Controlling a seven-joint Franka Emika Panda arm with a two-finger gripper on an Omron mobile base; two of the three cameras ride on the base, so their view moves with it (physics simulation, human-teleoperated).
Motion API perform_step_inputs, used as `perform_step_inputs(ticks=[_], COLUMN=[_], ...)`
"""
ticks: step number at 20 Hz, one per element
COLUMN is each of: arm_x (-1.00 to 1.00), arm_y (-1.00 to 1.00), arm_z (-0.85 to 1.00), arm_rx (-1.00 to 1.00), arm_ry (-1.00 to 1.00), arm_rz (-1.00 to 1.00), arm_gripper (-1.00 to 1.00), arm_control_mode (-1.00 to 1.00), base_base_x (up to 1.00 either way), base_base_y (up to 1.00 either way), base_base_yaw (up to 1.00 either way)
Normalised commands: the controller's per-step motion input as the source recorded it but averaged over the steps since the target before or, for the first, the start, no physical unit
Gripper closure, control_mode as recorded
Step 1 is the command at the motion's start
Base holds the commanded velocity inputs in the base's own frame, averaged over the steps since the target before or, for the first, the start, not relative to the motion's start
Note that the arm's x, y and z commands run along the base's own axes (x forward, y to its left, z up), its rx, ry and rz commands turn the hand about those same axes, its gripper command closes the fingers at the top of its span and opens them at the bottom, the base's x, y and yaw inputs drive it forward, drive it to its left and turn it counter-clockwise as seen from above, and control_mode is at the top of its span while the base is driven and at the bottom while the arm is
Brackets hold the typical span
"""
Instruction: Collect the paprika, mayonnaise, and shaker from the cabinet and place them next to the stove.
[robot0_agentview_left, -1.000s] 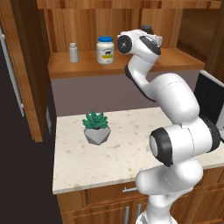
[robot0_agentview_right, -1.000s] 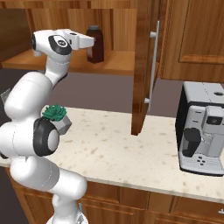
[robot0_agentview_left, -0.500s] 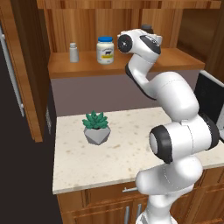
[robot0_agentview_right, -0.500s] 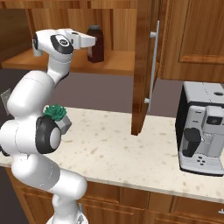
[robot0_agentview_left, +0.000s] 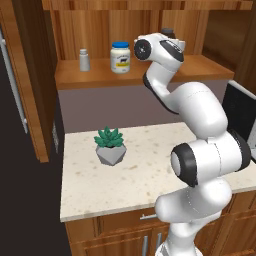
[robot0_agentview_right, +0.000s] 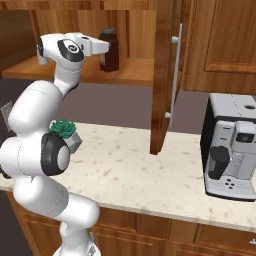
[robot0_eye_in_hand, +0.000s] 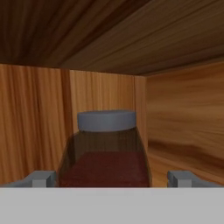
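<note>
Reaching into the open wooden cabinet (robot0_agentview_right: 165, 75), the hand (robot0_eye_in_hand: 113, 178) is spread wide, its two grey fingertips standing either side of the paprika (robot0_eye_in_hand: 105, 151) with gaps between — nothing grasped. The paprika is a squarish dark glass bottle, red-brown inside, with a smooth round cap; it stands upright on the cabinet shelf (robot0_agentview_left: 210, 66) near the back corner. From the right base view the hand (robot0_agentview_right: 105, 46) is level with the bottle's upper part. Farther left on the same shelf stand the mayonnaise (robot0_agentview_left: 120, 57) — a squat white jar with a blue lid — and the shaker (robot0_agentview_left: 84, 60), a small pale cylinder with a rounded top, well apart from each other. Below, a speckled stone tabletop (robot0_agentview_left: 100, 185) carries a spiky green plant (robot0_agentview_left: 110, 145) in a faceted grey pot, and a boxy silver-and-black coffee machine (robot0_agentview_right: 231, 145).
</note>
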Motion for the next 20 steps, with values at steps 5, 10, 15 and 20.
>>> perform_step_inputs(ticks=[5,10,15,20], arm_x=[-0.01,0.01,0.01,0.00], arm_y=[0.00,0.00,0.00,0.00], arm_z=[0.00,0.00,0.00,0.00], arm_rx=[0.00,0.00,0.00,0.00], arm_ry=[0.00,0.00,0.00,0.00], arm_rz=[0.00,0.00,0.00,0.00], arm_gripper=[-1.00,-1.00,-1.00,-1.00], arm_control_mode=[-1.00,-1.00,-1.00,-1.00], base_base_x=[0.00,0.00,0.00,0.00], base_base_y=[0.00,0.00,0.00,0.00], base_base_yaw=[0.00,0.00,0.00,0.00])
